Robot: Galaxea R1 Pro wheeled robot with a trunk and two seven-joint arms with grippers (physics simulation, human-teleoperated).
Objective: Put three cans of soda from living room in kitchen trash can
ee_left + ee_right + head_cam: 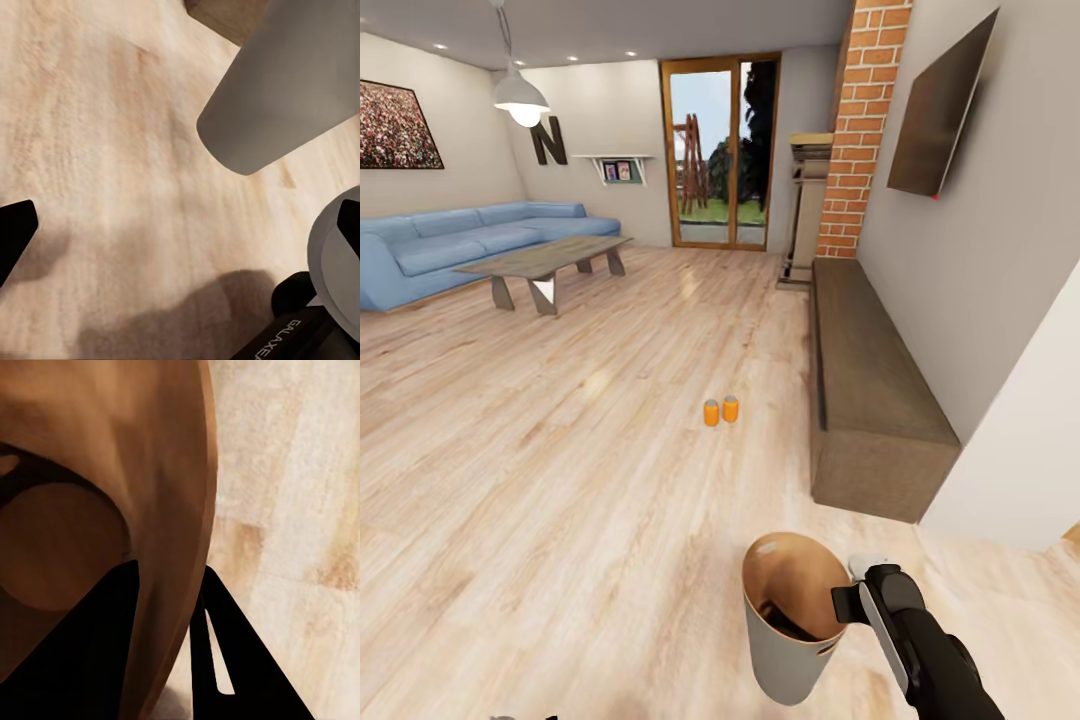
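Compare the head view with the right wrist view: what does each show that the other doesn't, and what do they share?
Head view alone: two orange soda cans upright on the wood floor, a blue sofa, a low table, a wall TV, a brick column. Right wrist view alone: the fingers straddling the bin's rim, one inside, one outside. Shared: the trash can held by the right gripper, and plank floor.
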